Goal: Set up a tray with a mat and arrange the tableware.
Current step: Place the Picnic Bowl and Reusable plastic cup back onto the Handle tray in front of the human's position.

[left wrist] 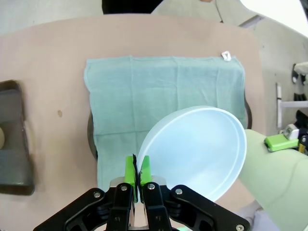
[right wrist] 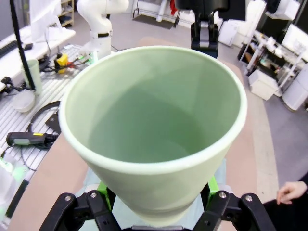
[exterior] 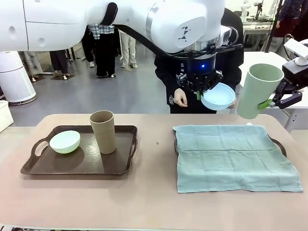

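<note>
High over the table's far side, my left gripper (exterior: 198, 94) is shut on the rim of the light blue bowl (exterior: 218, 96). The left wrist view shows its green pads (left wrist: 130, 171) pinching the bowl (left wrist: 197, 151) above the teal mat (left wrist: 163, 91). To the right, my right gripper (exterior: 264, 103) is closed around the base of the pale green tumbler (exterior: 257, 90), tilted in the air; it fills the right wrist view as tumbler (right wrist: 154, 120). The mat (exterior: 236, 154) covers the right tray (exterior: 282, 146). The mint bowl (exterior: 65, 141) and tan tumbler (exterior: 103, 131) stand on the left dark tray (exterior: 77, 166).
A person in a dark top stands at the far edge, with one hand (exterior: 180, 98) behind the blue bowl. The brown table (exterior: 154, 197) has bare room between the trays and along the front. Other tables and equipment lie beyond the right edge.
</note>
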